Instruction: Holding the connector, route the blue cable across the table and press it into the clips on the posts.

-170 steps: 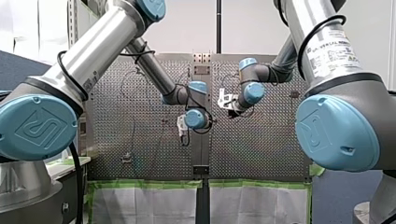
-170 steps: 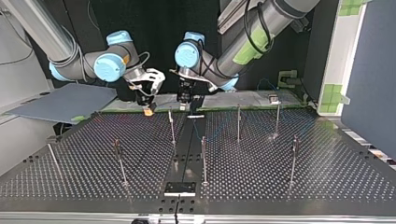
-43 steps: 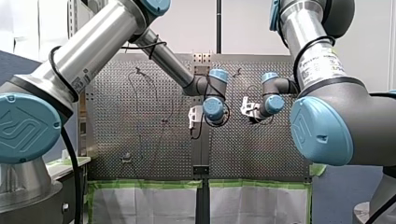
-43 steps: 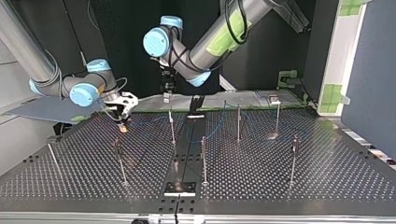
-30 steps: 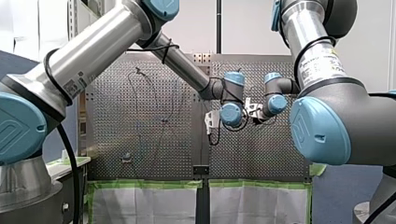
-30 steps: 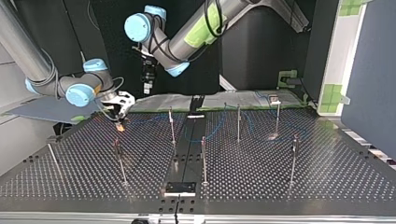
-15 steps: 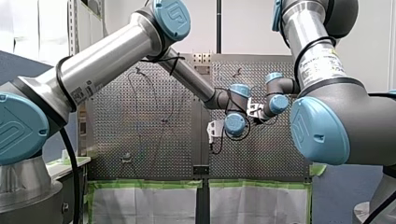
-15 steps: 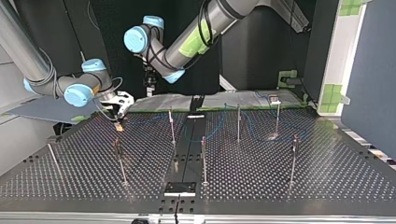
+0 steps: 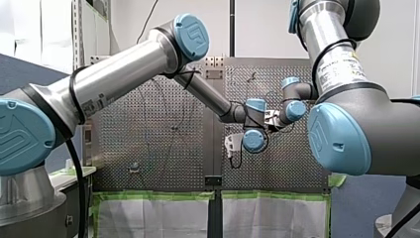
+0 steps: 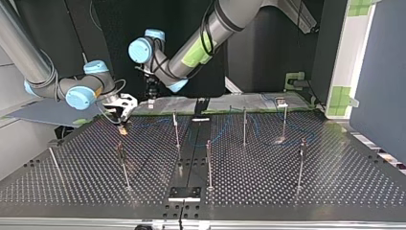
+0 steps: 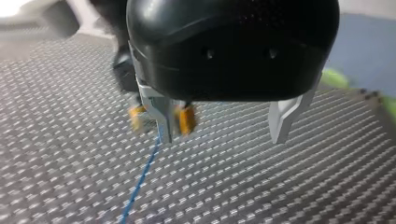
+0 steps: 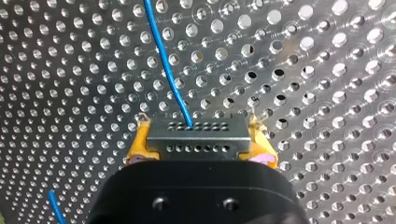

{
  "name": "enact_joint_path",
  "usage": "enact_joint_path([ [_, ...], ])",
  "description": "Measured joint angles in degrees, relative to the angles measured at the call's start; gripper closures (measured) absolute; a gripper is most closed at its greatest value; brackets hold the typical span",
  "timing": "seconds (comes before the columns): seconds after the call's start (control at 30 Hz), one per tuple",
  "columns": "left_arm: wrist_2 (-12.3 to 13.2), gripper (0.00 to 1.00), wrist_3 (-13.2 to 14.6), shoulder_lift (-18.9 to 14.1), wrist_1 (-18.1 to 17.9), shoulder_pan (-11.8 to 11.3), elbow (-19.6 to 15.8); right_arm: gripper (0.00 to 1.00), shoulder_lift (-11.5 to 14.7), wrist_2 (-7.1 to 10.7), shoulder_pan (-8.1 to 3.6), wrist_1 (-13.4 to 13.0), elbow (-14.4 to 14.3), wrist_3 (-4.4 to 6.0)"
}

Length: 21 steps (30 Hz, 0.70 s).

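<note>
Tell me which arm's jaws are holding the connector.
My right arm's jaws: yellow-padded, shut on the grey connector trailing the blue cable. My left arm's jaws stand open, holding nothing.
</note>
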<state>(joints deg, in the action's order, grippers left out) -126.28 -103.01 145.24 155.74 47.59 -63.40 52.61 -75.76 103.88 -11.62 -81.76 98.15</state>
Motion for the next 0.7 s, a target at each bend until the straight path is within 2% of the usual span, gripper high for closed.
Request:
enact_joint_path([
  [0.47, -1.4, 0.0, 0.2, 0.2, -1.6, -2.8, 7.1, 1.0, 0.0, 0.12, 0.0, 0.0, 0.0, -0.11],
  [0.7, -1.6, 0.0, 0.4, 2.1, 0.5, -3.4, 9.1, 1.0, 0.1, 0.11, 0.0, 0.0, 0.0, -0.12],
])
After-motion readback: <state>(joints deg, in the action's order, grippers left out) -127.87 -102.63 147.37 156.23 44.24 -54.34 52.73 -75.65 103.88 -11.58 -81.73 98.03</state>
